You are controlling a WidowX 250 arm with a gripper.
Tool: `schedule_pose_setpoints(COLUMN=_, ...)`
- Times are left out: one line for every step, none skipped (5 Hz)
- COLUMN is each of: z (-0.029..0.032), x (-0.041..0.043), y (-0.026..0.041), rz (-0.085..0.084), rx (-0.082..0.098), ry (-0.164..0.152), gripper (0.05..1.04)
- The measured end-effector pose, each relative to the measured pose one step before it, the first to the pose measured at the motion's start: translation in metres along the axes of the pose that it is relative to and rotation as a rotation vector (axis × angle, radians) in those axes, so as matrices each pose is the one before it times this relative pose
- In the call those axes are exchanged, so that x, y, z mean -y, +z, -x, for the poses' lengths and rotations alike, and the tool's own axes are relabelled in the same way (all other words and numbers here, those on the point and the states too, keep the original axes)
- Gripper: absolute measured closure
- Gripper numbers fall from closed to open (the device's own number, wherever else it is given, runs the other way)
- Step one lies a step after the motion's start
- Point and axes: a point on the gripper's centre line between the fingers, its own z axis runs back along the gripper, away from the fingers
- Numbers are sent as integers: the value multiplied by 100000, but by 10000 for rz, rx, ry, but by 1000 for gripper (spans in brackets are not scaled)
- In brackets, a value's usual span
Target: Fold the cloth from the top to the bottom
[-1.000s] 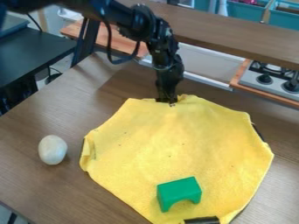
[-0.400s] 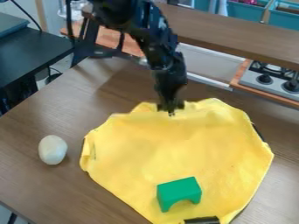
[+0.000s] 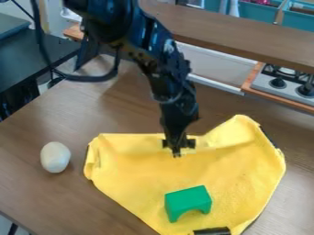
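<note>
- The cloth point(image 3: 141, 172) is soft, yellow and slightly fuzzy, like felt. It lies on the wood-grained tabletop point(image 3: 55, 202), right of the pale egg-shaped object and reaching down to the view's bottom edge.
- Its far edge runs almost straight on the left, creases at the tool, then rises to a broad, rounded peak on the right.
- The tool point(image 3: 178, 146), hard and black, is clamped on the cloth at the middle of that far edge, where the fabric bunches.
- A smooth green block point(image 3: 187, 199), boxy with an arched hollow underneath, stands on the lower part of the cloth.
- A dark, short strip point(image 3: 211, 231) shows at the cloth's lower end.
- The egg-shaped object point(image 3: 55, 157) has a smooth surface and rests on bare wood, toward the tabletop's left side, apart from the cloth.
- Beyond the tabletop's far edge, at the right, is a grey stove panel point(image 3: 264, 81) with rounded black knobs point(image 3: 277, 83).
</note>
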Motion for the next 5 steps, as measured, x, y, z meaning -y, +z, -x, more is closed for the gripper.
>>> schedule_pose_setpoints(z=145, x=2448, y=805, rz=470, rx=3, ry=-202, gripper=1031)
schedule_pose_setpoints(z=-161, x=1966, y=484, rz=363, rx=2, ry=-298, gripper=1031)
schedule_pose_setpoints(z=-326, x=1423, y=-26, rz=250, rx=-66, ry=-289, gripper=1031)
schedule_pose_setpoints(z=-231, x=1176, y=-407, rz=196, rx=-120, ry=-185, gripper=1031)
schedule_pose_setpoints(z=-437, x=1032, y=-370, rz=102, rx=-43, ry=-182, gripper=1031)
